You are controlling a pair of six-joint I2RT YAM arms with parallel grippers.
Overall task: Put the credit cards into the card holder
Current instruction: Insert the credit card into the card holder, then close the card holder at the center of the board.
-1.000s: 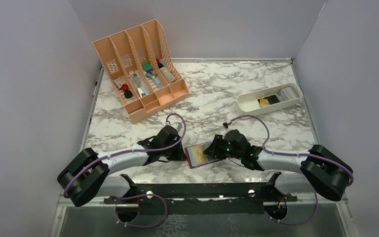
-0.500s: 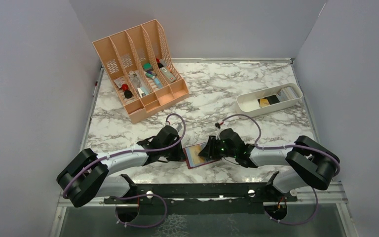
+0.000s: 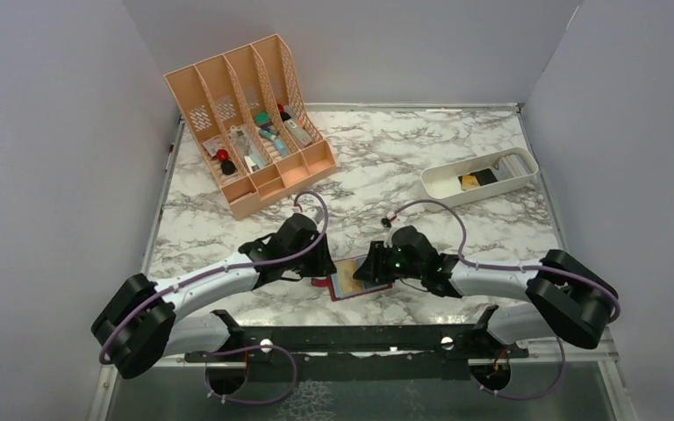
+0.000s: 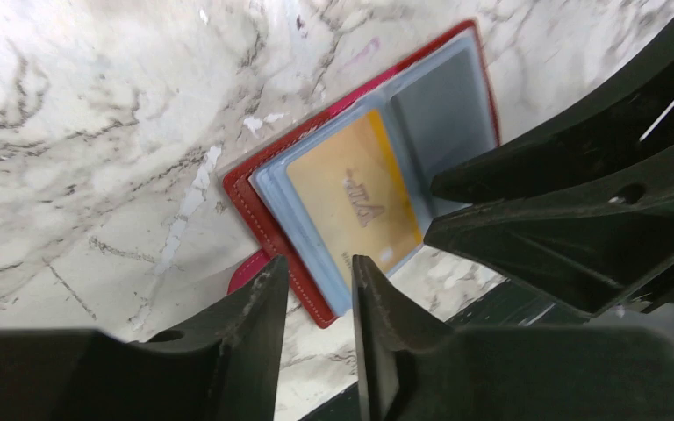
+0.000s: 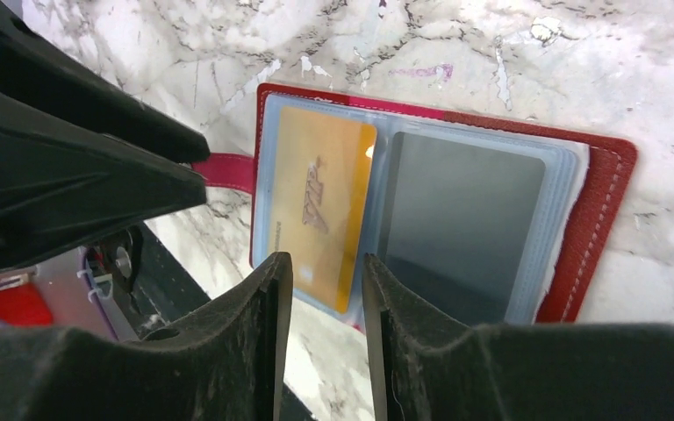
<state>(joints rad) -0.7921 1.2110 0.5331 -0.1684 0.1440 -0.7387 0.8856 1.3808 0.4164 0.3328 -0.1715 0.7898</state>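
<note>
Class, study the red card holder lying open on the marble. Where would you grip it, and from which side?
Probably the strap tab of the card holder: it sticks out past the cover, which lies flat. Come in low from the side of the gold card.

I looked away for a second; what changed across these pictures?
The left arm rose a little, keeping the left gripper over the open card holder's edge; its jaws have parted slightly, gripping nothing. The right gripper edged left over the holder. The card holder, the gold card in its pocket, the peach organizer and the white tray stayed put.
</note>
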